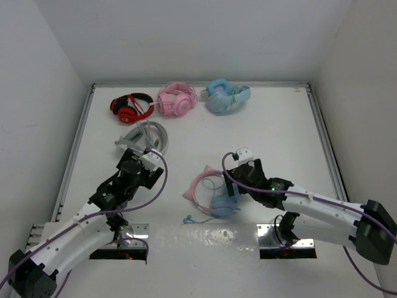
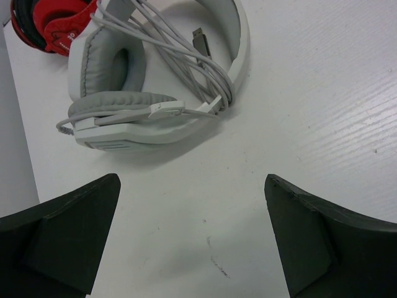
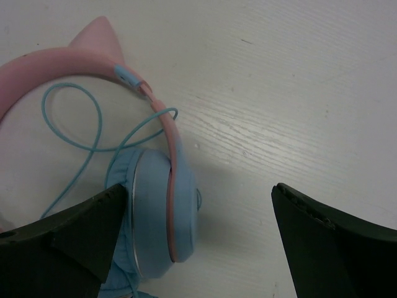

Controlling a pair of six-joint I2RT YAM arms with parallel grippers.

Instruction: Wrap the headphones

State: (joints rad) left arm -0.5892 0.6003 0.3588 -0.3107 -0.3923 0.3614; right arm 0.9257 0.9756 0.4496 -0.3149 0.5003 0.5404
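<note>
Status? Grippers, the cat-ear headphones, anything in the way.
Left gripper open, empty, near white headset. Right gripper open, jaws over headphones at blue earcup, no grip. Teal cable loose, unwrapped. Path clear.

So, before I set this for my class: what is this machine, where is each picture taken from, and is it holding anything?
It is two robot arms bolted at the near edge of a white table. The overhead picture looks down from behind them: the left arm is on the left, the right arm on the right. The other two pictures come from a small camera on each wrist, so the dark shapes at the bottom are that arm's own jaws. Both sets stand open and hold nothing. Five headphones lie on the table: a red pair, a pink pair and a light blue pair along the far edge, a white pair in front of the left arm, and the cat-ear headphones by the right arm's jaws, their teal cable lying loose.
</note>
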